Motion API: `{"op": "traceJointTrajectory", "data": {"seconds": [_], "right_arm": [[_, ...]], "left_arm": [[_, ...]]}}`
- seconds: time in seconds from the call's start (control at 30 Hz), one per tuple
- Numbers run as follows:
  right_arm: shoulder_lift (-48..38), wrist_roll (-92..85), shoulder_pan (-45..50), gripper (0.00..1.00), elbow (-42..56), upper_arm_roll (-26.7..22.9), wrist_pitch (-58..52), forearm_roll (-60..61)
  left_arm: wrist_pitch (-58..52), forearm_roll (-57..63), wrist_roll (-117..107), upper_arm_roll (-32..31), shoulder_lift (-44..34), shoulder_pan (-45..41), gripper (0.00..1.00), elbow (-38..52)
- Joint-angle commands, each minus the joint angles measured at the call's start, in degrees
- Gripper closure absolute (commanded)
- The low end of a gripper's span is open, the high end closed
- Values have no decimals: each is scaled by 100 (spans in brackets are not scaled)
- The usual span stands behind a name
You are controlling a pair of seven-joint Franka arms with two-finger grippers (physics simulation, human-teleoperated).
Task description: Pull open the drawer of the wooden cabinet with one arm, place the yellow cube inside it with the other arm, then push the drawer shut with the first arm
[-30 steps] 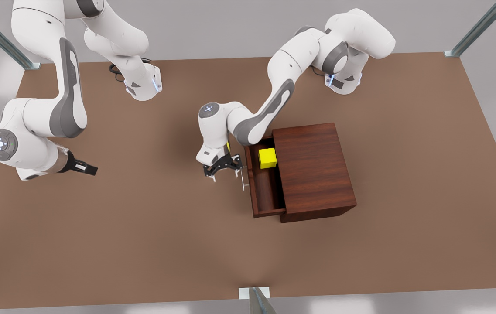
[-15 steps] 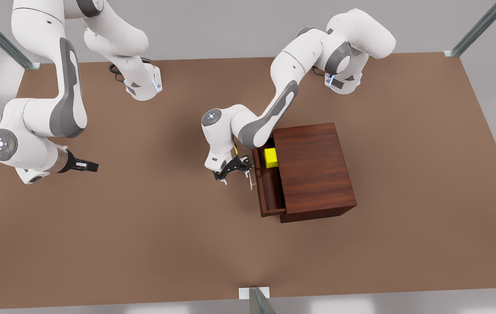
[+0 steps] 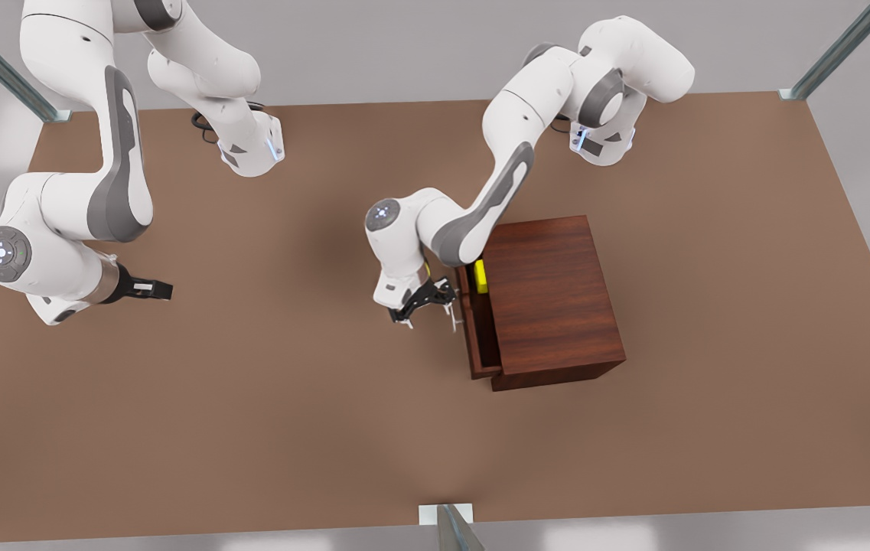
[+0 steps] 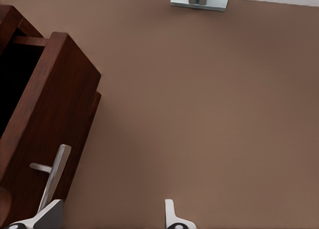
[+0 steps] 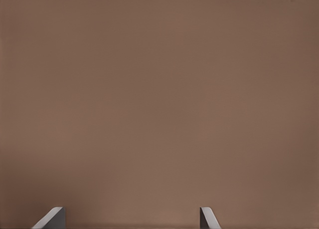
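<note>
The wooden cabinet (image 3: 553, 291) stands right of the table's middle in the front view. Its drawer (image 3: 480, 329) sticks out a short way toward the front view's left, and a sliver of the yellow cube (image 3: 481, 276) shows inside it. My left gripper (image 3: 431, 315) is open just in front of the drawer. In the left wrist view one of its fingers (image 4: 50, 214) rests at the silver handle (image 4: 52, 176) on the drawer front (image 4: 55, 114). My right gripper (image 3: 161, 289) waits open and holds nothing, high over bare table at the front view's left.
The brown table (image 3: 289, 428) stretches wide around the cabinet. The arm bases (image 3: 251, 149) stand at its far edge. A metal post foot (image 3: 446, 514) sits at the near edge, and frame struts (image 3: 825, 61) rise at the back corners.
The left gripper has moved toward the front view's right, pushing the drawer most of the way into the cabinet. The cube has slid under the cabinet top. The right arm has barely shifted.
</note>
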Motion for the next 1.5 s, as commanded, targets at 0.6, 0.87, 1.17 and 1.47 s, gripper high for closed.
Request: {"op": "traceJointTrajectory", "data": {"seconds": [0.6, 0.87, 1.17, 1.47], "right_arm": [[-6, -301, 0, 0, 3, 1, -8, 3], [-6, -301, 0, 0, 11, 1, -8, 3], [-6, -301, -8, 0, 11, 1, -8, 3], [-6, -301, -8, 0, 11, 1, -8, 3]], "left_arm": [[0, -5, 237, 2, -275, 233, 0, -472], [-9, 4, 246, 46, -399, 242, 0, -709], [-18, -23, 237, 117, -460, 251, 0, -736], [-2743, -1719, 7010, 213, -4081, 2982, 0, -2071]]}}
